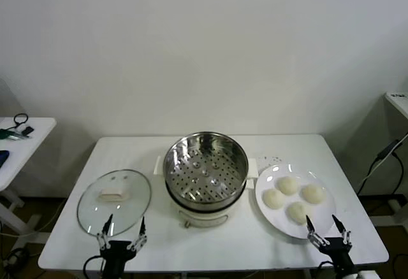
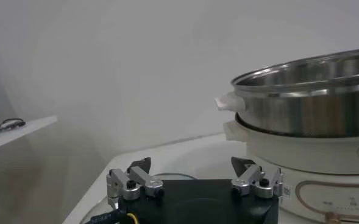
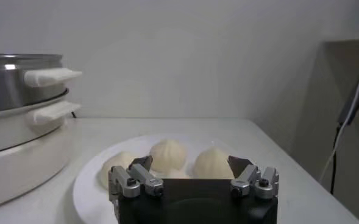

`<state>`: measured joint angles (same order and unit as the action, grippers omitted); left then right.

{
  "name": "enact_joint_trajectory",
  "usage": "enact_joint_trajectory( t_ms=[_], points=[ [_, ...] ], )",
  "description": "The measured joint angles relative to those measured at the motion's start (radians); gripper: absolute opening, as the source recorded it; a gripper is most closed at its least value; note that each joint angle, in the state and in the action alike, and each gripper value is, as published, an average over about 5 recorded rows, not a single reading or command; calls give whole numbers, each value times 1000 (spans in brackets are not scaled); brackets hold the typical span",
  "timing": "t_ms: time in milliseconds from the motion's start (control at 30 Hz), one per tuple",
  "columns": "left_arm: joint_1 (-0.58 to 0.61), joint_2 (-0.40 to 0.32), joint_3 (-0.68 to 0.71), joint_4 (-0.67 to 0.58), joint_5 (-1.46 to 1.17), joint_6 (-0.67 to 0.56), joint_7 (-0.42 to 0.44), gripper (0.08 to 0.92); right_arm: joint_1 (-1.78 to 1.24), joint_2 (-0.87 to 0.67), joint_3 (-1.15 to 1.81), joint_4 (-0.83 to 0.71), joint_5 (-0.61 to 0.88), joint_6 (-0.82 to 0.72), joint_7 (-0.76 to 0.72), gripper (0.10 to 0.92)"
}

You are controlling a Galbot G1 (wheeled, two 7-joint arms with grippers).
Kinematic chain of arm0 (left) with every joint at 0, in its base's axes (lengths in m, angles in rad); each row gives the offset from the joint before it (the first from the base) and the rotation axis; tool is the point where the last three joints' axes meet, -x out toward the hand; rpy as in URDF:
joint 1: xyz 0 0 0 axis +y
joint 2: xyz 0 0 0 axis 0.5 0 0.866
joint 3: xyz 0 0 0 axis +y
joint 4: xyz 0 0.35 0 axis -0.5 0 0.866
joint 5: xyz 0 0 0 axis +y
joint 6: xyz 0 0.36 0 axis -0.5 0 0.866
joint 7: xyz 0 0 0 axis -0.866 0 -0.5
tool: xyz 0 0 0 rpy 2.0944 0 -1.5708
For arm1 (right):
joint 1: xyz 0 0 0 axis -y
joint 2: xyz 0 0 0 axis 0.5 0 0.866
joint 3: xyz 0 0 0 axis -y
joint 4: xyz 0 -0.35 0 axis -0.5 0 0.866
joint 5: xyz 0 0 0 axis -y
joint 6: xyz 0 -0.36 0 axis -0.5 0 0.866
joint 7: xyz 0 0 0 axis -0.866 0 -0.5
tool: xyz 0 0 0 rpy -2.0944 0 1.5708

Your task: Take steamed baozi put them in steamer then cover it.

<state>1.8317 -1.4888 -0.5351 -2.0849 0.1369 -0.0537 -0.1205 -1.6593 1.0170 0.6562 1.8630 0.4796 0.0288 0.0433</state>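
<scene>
Nothing done yet: all four baozi (image 1: 292, 197) sit on the plate (image 1: 264, 183) at my right, steamer (image 1: 205, 164) empty mid-table, cover (image 1: 114, 200) flat at my left. My right claw (image 1: 327, 230) and left claw (image 1: 122, 233) gape wide, holding nothing. My arms are cut off below

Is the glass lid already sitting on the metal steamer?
No, the lid lies flat on the table to the left of the open steamer.
</scene>
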Motion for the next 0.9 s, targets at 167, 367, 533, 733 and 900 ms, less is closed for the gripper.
enact_joint_trajectory(
  t_ms=[167, 367, 533, 733, 900],
  points=[
    [2, 3, 5, -4, 1, 0, 0, 823, 134, -89, -30, -11, 27, -107, -6, 823],
    [5, 6, 6, -11, 2, -1, 0, 823, 396, -276, -172, -68, 18, -279, -110, 823],
    [11, 8, 1, -14, 2, -2, 0, 823, 609, -461, -340, -125, -81, -346, -338, 823],
    [13, 8, 7, -11, 12, -5, 0, 823, 938, -615, -641, -217, -230, -276, -670, 823],
    [14, 4, 14, -8, 22, -5, 0, 823, 1270, -644, -972, -308, -294, -205, -885, 823]
  ],
)
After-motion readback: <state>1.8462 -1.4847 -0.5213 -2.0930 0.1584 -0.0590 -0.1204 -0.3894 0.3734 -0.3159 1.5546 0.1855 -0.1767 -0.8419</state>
